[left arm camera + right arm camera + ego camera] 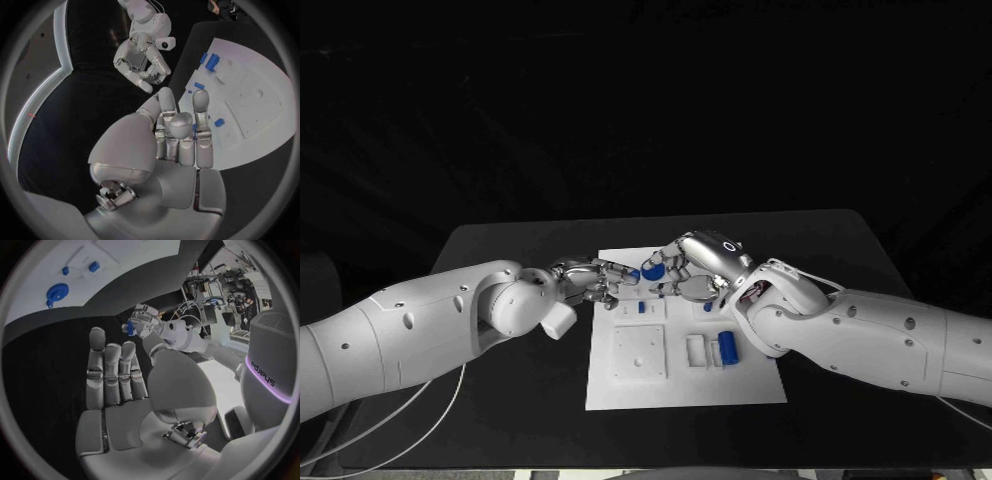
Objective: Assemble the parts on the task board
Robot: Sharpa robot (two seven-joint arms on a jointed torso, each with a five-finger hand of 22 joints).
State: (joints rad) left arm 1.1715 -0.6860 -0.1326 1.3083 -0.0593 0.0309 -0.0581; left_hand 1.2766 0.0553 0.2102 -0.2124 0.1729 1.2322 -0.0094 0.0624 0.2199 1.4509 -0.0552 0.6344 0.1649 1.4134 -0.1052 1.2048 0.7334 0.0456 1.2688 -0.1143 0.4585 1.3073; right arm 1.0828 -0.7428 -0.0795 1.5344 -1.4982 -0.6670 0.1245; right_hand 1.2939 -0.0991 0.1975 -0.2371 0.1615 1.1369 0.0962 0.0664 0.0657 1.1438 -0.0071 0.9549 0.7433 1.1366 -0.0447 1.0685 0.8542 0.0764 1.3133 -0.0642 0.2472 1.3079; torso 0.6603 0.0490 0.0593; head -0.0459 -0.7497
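Observation:
The white task board [678, 385] lies mid-table. Both hands meet over its far left corner. My left hand [589, 281] pinches a small blue part [129, 328] at its fingertips; a sliver of that part [195, 129] shows between its fingers. Facing it, my right hand [684, 272] has its fingers [115, 372] partly curled and holds nothing. A round blue part [651, 270] lies on the board beside the right hand, and it also shows in the right wrist view [57, 291]. A blue cylinder [728, 347] lies in a white holder toward the board's right side.
Two small blue parts [642, 307] [708, 307] sit on the board near the hands. A square white plate [640, 352] is set in the board's near left. Bare black table [516, 400] surrounds the board.

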